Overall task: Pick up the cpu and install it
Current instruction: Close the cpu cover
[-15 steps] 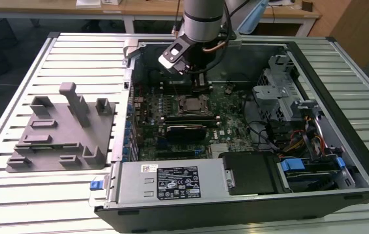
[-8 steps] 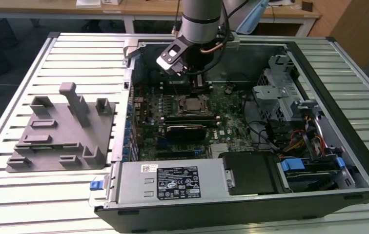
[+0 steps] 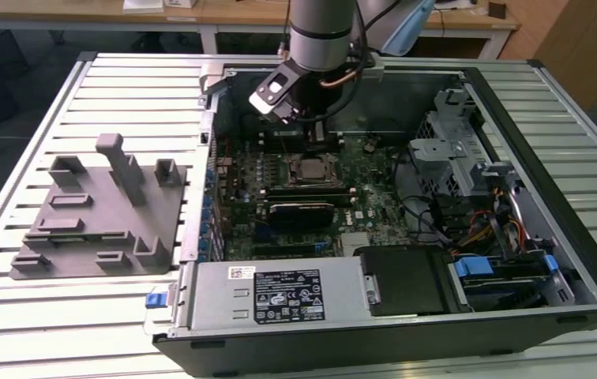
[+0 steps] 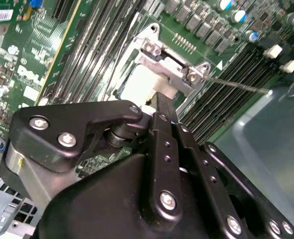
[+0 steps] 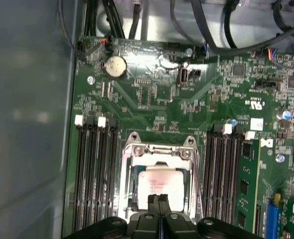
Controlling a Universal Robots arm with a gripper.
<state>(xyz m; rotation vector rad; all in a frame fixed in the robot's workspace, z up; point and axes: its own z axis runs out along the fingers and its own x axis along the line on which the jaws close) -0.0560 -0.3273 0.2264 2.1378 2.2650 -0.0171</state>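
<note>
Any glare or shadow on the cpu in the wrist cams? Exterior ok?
First wrist view: the cpu top plate is washed pale by glare, and the coin cell glints too. Second wrist view: the cpu is blown out to near white, with the gripper dark in front. Exterior view: even light on the table, darker inside the case under the arm.

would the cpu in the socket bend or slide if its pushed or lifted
Probably stiff: the cpu is a flat square with a metal top, so it should not flex. Likely slippery, as that top looks smooth. A sideways push would hardly move it, since it lies inside the socket frame.
</note>
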